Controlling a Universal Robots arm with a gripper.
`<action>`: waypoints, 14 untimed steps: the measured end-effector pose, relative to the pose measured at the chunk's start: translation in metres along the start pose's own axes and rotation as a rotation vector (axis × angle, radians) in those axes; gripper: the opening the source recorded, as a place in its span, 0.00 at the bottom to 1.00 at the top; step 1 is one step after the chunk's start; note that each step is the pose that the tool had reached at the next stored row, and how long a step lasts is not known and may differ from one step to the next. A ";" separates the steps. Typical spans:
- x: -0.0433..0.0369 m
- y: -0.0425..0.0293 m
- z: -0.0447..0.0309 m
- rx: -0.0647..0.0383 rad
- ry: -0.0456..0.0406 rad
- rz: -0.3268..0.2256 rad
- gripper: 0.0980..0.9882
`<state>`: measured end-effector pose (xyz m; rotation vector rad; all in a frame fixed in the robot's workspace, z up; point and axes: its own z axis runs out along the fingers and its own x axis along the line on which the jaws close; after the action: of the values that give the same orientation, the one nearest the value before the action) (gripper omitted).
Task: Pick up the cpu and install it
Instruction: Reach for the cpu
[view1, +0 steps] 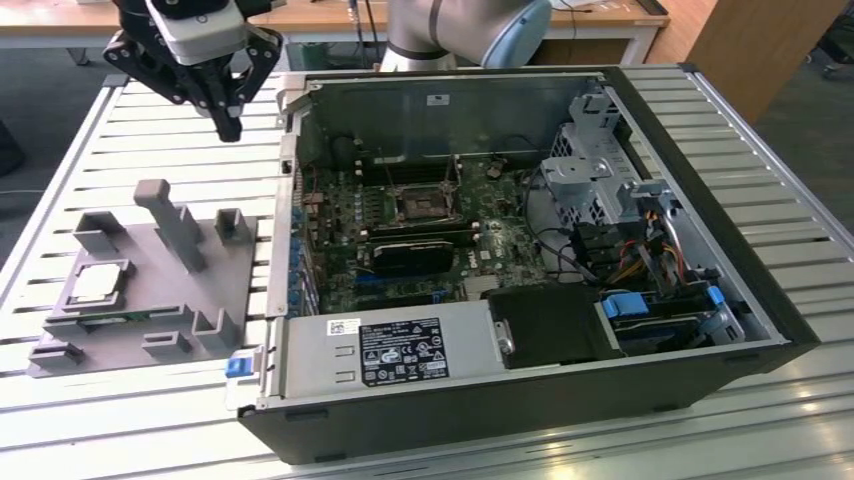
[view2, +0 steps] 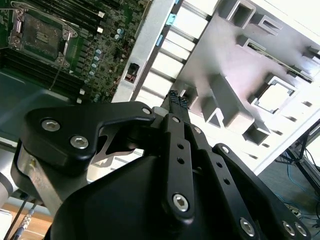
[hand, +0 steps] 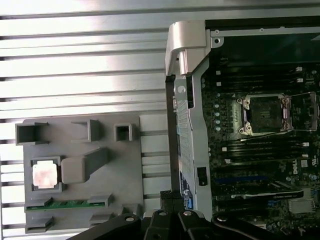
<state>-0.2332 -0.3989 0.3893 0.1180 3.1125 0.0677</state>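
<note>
At the exterior view's left, a grey plastic fixture (view1: 154, 295) lies on the slatted aluminium table (view1: 80, 150), with several upright blocks and posts rising from its base. The cpu (view1: 99, 283) lies flat in a square recess near the fixture's left edge, silver top facing up (it reads pale and shiny under the light). In the first wrist view the cpu (hand: 45, 175) sits in the same pocket, framed by raised corners. A green memory stick (hand: 65, 204) is slotted on edge just beside it.

Further right and higher up, the gripper (view1: 230, 128) hangs over bare table between the fixture and the open computer case (view1: 534, 410). It is well apart from the cpu. Its black fingers point down and come together at the tips. In the second wrist view the gripper (view2: 177, 99) has its two pads pressed against each other with nothing between them, and the first wrist view's look at the gripper (hand: 172, 196) agrees.

To the right, the case lies on its side with the panel off. The cpu socket (view1: 424, 203) sits near the middle of the motherboard, with a metal frame around a dark square. The power supply (view1: 387, 350) fills the near corner of the case. The drive cage (view1: 594, 150) stands toward the case's right wall, and below it is a bundle of orange and blue cables (view1: 641, 260).
</note>
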 end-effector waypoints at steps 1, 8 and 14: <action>0.0007 -0.0001 0.0000 0.000 0.0000 0.000 0.01; 0.0053 -0.0004 0.0001 0.000 -0.0001 0.000 0.01; 0.0092 -0.0007 0.0001 0.000 0.0000 0.000 0.01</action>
<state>-0.2425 -0.3989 0.3889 0.1180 3.1125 0.0677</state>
